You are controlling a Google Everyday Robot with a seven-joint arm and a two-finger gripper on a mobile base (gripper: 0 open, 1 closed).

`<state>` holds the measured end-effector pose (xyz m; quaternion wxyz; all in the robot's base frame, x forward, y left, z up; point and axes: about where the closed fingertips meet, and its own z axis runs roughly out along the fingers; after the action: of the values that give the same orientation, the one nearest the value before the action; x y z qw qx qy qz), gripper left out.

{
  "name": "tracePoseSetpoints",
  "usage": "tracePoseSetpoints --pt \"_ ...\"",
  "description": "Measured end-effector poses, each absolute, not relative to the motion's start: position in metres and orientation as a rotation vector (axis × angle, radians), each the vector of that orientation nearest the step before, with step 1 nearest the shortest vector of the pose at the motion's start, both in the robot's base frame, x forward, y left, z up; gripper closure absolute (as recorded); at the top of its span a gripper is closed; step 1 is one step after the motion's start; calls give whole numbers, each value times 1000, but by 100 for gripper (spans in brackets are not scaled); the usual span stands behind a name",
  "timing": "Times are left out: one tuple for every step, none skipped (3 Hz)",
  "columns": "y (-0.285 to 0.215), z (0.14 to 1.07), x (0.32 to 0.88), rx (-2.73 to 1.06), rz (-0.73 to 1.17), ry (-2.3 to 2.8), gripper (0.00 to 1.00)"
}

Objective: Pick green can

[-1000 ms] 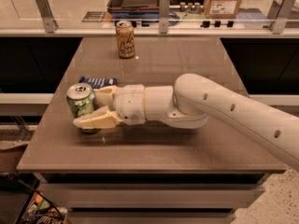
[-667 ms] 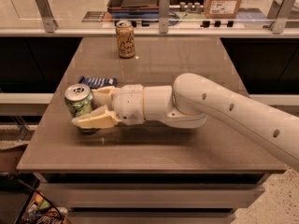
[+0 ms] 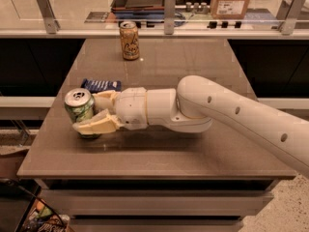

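Nearest: front edge of the brown table (image 3: 159, 159), bare along that side.

Left part of the table, just back from the edge: green can (image 3: 78, 108), upright or very nearly so, silver top showing, base apparently on the tabletop. Cannot tell whether it has lifted off at all.

Gripper (image 3: 88, 114) sits at the can, reaching in from the right with the wrist held low and level. The near finger (image 3: 95, 125) lies across the lower front of the can; the far finger (image 3: 105, 99) runs behind it. The can is bracketed on both sides with no gap visible, so I judge the gripper to be clamped on the can. A low side grasp suits a tall cylinder: both pads meet the curved wall and the top stays free.

White arm (image 3: 231, 112) stretches off to the right, laid low over the table, which keeps the approach horizontal.

Just behind the gripper: a blue packet (image 3: 100, 85), flat, close to the far finger but apart from the can.

Far end, well apart: orange-tan can (image 3: 129, 41), upright, out of the way of a straight lift.

Beyond the table: a rail (image 3: 203, 33) and a cardboard box (image 3: 231, 1).

Step in hand, by my reading: grasp made, lift to follow.
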<state>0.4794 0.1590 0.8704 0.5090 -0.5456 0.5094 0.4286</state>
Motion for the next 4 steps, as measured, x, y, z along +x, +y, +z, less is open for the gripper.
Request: tracePoseSetpoints --pt "157 877 481 -1303 1041 1225 100" --pt "148 888 484 -1272 1030 1240 100" --pt "139 903 486 -1254 997 1267 100" --pt "119 942 484 -1244 899 1292 100"
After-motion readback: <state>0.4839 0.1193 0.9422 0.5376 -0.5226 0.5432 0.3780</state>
